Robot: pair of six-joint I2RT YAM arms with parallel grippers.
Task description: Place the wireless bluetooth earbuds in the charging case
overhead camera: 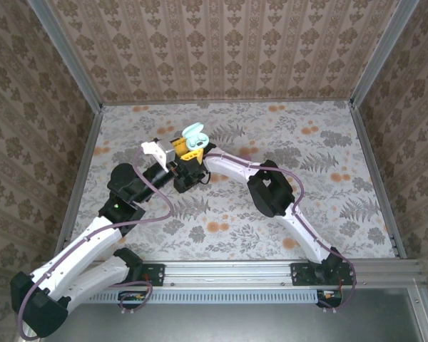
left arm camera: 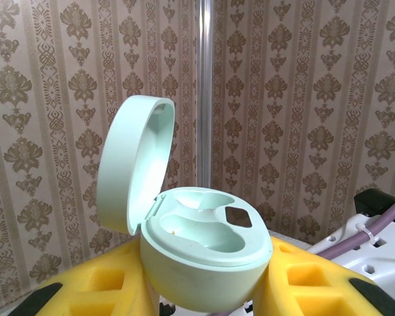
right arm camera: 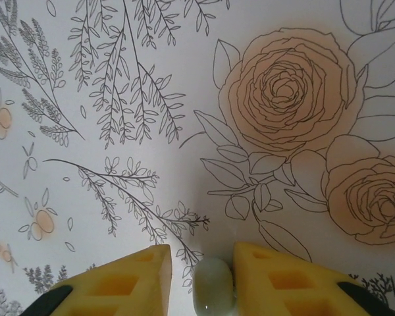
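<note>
My left gripper (left arm camera: 207, 289) is shut on the mint-green charging case (left arm camera: 204, 253) and holds it off the table, the yellow fingers (left arm camera: 85, 289) pressing on both sides. Its lid (left arm camera: 133, 164) stands open and both wells look empty. From above, the charging case (overhead camera: 193, 132) sits at the tip of the left gripper (overhead camera: 182, 148). My right gripper (right arm camera: 202, 276) points down at the table just in front, and a pale whitish earbud (right arm camera: 212, 286) lies between its fingers. The bud touches the right finger (right arm camera: 283, 280), with a gap to the left one.
The floral tablecloth (overhead camera: 307, 149) covers the whole table. Patterned walls (overhead camera: 221, 50) with metal frame rails (overhead camera: 374, 171) close in the back and both sides. The two arms cross close together near the middle (overhead camera: 200, 164).
</note>
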